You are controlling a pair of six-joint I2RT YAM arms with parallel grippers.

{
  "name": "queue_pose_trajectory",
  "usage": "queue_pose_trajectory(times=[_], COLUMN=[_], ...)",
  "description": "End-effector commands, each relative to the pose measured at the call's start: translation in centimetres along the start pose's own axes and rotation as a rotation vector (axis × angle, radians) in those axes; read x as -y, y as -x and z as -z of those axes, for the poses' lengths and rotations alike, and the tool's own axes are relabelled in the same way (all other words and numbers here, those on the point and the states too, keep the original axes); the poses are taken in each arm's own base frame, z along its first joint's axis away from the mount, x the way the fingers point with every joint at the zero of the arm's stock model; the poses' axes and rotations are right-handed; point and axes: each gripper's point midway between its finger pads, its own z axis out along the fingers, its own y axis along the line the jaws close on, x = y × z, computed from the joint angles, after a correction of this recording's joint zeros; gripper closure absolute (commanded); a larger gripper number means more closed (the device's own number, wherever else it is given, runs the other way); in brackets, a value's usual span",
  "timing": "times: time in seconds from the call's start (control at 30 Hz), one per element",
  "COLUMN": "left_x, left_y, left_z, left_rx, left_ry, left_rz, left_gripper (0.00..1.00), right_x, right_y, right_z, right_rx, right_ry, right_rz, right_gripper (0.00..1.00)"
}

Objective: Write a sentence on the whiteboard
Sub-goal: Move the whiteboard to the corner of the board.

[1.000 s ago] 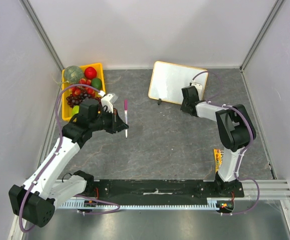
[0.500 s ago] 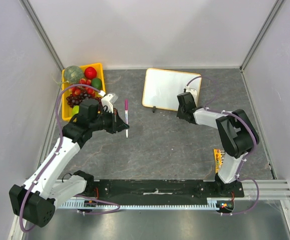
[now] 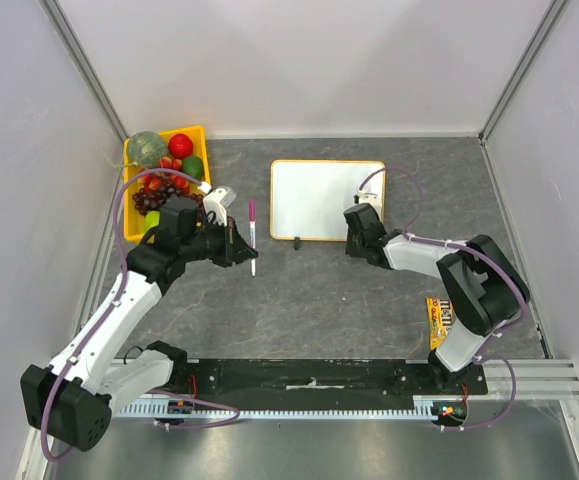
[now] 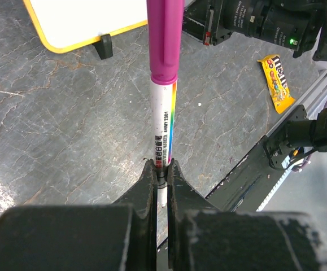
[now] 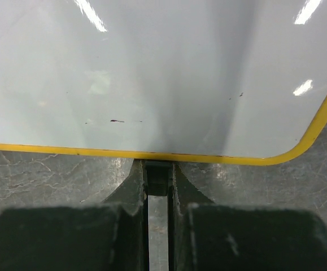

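On the grey table (image 3: pixel 319 290), the right tool (image 5: pixel 157 170) clamps the whiteboard's (image 5: pixel 152 73) near edge.

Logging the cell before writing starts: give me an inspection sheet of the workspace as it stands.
Surface: grey stone-look table, no spills seen.
Job's things: whiteboard lying on the table, no writing; marker capped.
Clutter: fruit tray in the far left corner; candy pack by the right arm's base.
Grippers: left gripper shut on marker, away from the whiteboard; right gripper shut on the clip at the whiteboard's near edge.
Cables: purple cables loop along both arms; the right one arcs over the whiteboard's corner.
Surroundings: white walls, metal corner posts.
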Motion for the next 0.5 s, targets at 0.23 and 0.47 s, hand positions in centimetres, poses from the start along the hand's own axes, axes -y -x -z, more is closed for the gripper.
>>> queue_pose_trajectory(times=[0.23,0.47], left_x=[0.0,0.1], left_y=[0.7,0.6], left_z=[-0.2,-0.5], left_rx=[0.021,0.007], left_ry=[-0.019,-0.029], left_rz=[-0.016,-0.008], left_gripper=[0.98,0.98], right_x=[1.5,2.1], right_y=[-12.5,-15.1], right_z=[2.8,4.6], right_rx=[-0.366,-0.410], right_ry=[-0.021,-0.018], right_rz=[0.110,0.122], right_gripper=[1.00,1.00])
